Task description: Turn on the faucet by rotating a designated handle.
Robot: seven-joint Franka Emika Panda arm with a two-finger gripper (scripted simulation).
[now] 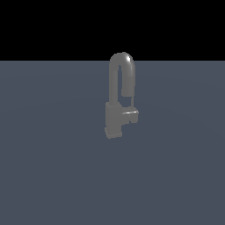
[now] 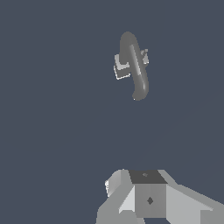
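Standing alone on the grey counter (image 1: 52, 176), the faucet (image 1: 119, 94) shows its handle (image 1: 132, 115) jutting toward the exterior view's right, untouched; pincer (image 2: 146, 199) well apart above it, likely staging an approach, open or closed cannot tell.

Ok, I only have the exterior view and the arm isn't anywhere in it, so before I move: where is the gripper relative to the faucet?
Observer: In the wrist view the gripper is well apart from the faucet, looking down on it from above.
Operator: Is it touching or holding anything?
Observer: Nothing touches it. Only the hand's body shows, so I cannot tell how the jaws stand.
Operator: Can that camera see the handle?
Observer: Yes, the handle peeks out as a light stub beside the arched spout.
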